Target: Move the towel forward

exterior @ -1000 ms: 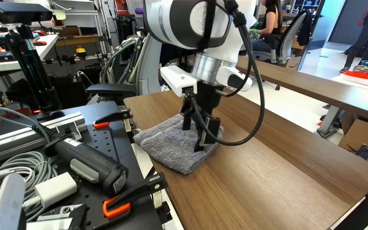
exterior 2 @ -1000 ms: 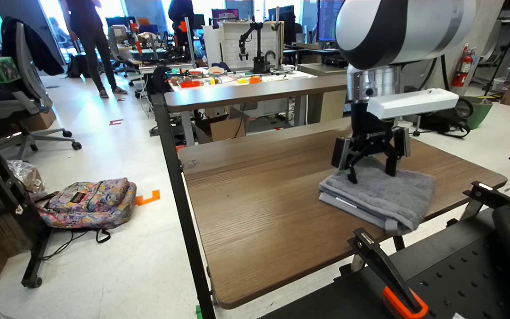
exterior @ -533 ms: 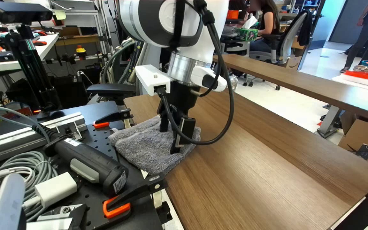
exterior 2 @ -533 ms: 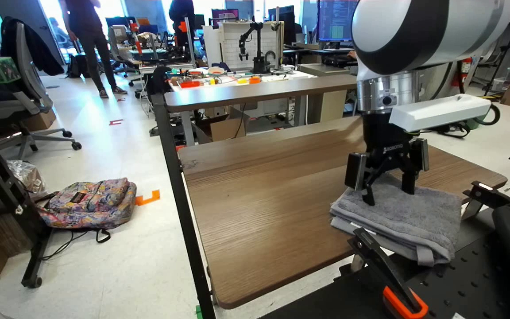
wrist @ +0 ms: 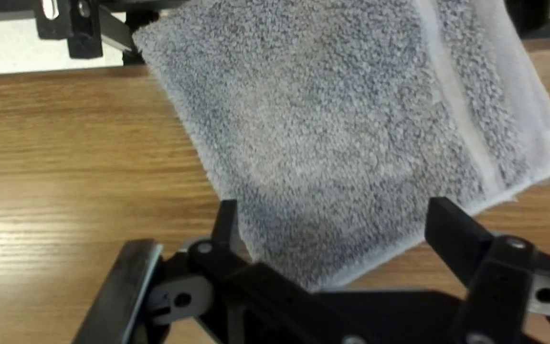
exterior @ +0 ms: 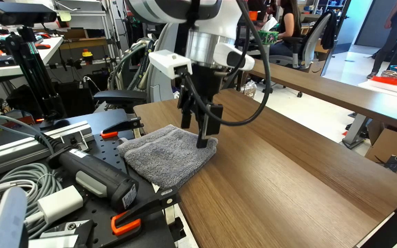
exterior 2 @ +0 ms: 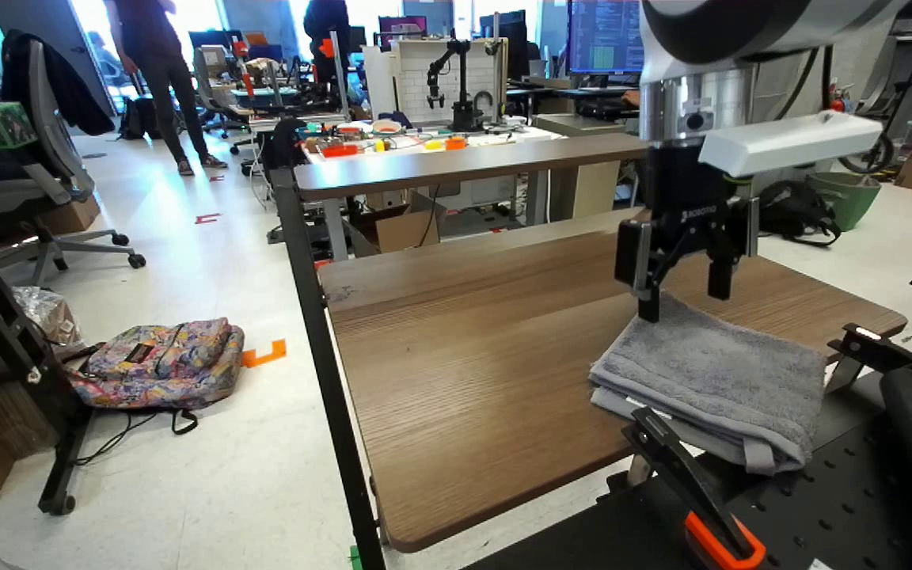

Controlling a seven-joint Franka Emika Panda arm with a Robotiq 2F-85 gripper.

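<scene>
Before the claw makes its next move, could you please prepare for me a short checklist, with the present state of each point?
1. Claw open: ok. The fingers stand apart.
2. Grip free of the towel: ok. No part of it is pinched.
3. Fingertips off the towel: cannot tell. In both exterior views, one overlaps it in the picture.
4. Whole towel on the wooden table: not ok. It reaches past the edge, towards the black board.
5. Gap between the towel and a nearby clamp: cannot tell. They overlap in an exterior view.
6. Final spot reached by the towel: cannot tell. No goal mark is visible.
</scene>
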